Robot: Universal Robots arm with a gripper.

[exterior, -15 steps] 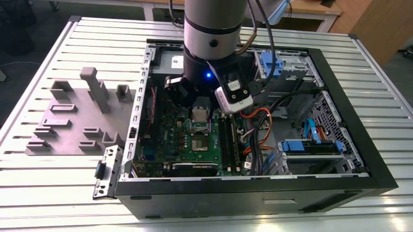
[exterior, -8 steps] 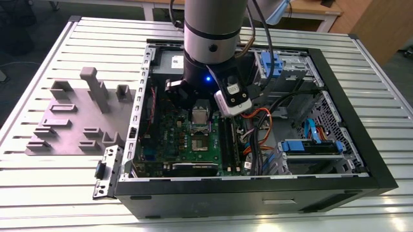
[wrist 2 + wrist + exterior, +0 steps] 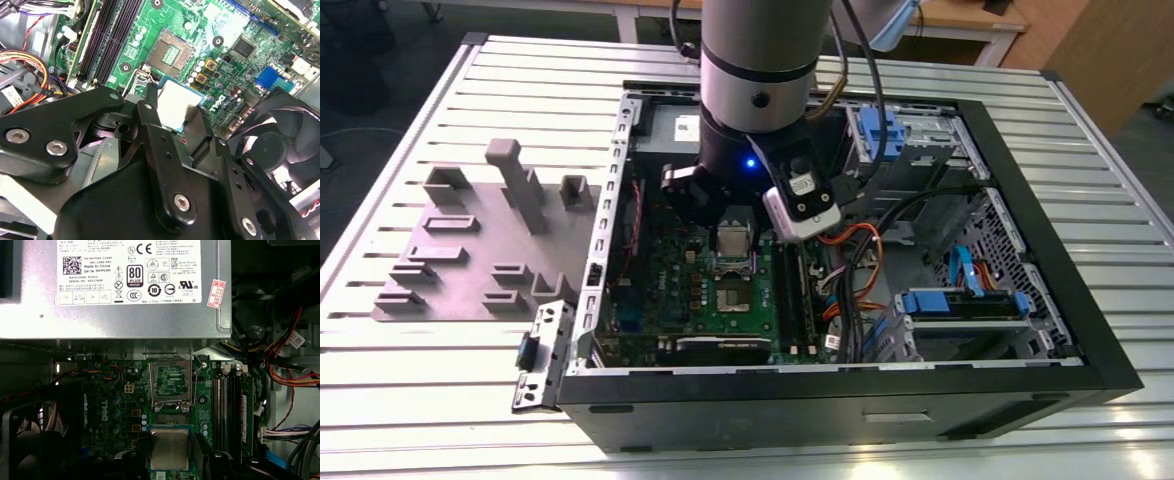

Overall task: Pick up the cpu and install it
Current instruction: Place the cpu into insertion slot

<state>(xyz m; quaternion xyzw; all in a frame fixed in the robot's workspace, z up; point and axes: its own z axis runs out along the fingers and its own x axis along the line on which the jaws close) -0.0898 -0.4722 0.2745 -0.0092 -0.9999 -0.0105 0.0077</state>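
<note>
The cpu (image 3: 179,100) is up off the board, pinched by two opposite edges between the black jaws, its pale metal top facing the wrist cameras and its underside facing the green motherboard (image 3: 220,20). Gripping by the edges makes sense to me: it keeps the contact side clear and the chip flat, which is how it would have to meet the socket. The jaws are closed down narrow on it, one finger (image 3: 150,102) on each side.

In the second wrist view the chip sits just beside the socket (image 3: 170,382), not over it. The socket's contact field is uncovered, and the wire lever (image 3: 136,76) stands off to one side, so I'd judge it is ready to receive the chip. How far above the board the chip hangs, I cannot tell.

Next to the socket run the long black memory slots (image 3: 112,35), and on the other side is a black fan (image 3: 280,135). The silver power supply (image 3: 115,290) sits beyond the socket.

From the exterior view, the arm (image 3: 761,70) reaches straight down into the open computer case (image 3: 1067,370), which lies on its side on the slatted desk (image 3: 454,400), presumably so the board faces up. A grey plastic fixture (image 3: 467,250) lies on the desk at the exterior view's left.
</note>
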